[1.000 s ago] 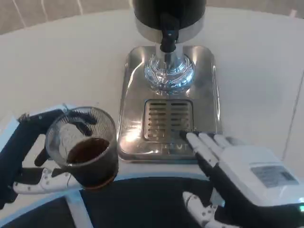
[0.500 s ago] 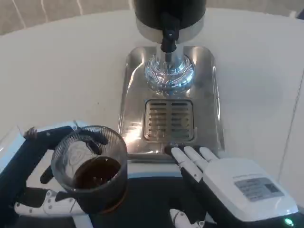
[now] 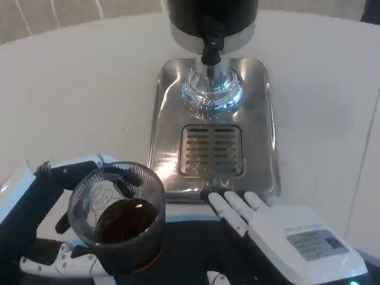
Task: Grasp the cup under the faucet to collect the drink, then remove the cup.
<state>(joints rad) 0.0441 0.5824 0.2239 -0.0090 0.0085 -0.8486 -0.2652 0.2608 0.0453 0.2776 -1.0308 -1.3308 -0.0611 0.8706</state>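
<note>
A clear ribbed cup [image 3: 119, 217] with dark drink in its lower part is at the lower left, held by my left hand [image 3: 50, 231], whose dark fingers wrap around it and whose white thumb lies below it. The black faucet [image 3: 211, 50] hangs from the dark dispenser at top centre, over the steel drip tray [image 3: 261, 119] and its slotted grate [image 3: 212, 150]. The cup is well clear of the faucet, to the tray's lower left. My right hand [image 3: 279, 234] is at the lower right, fingers stretched toward the tray's front edge, holding nothing.
The white table [image 3: 77, 89] spreads left and right of the tray. A dark curved surface [image 3: 190, 249] lies along the bottom between my hands. The shiny dispenser base [image 3: 211, 92] stands at the tray's back.
The left hand has carried the cup lower and slightly right, away from the tray. The right hand has drawn back from the tray's front edge toward the bottom.
</note>
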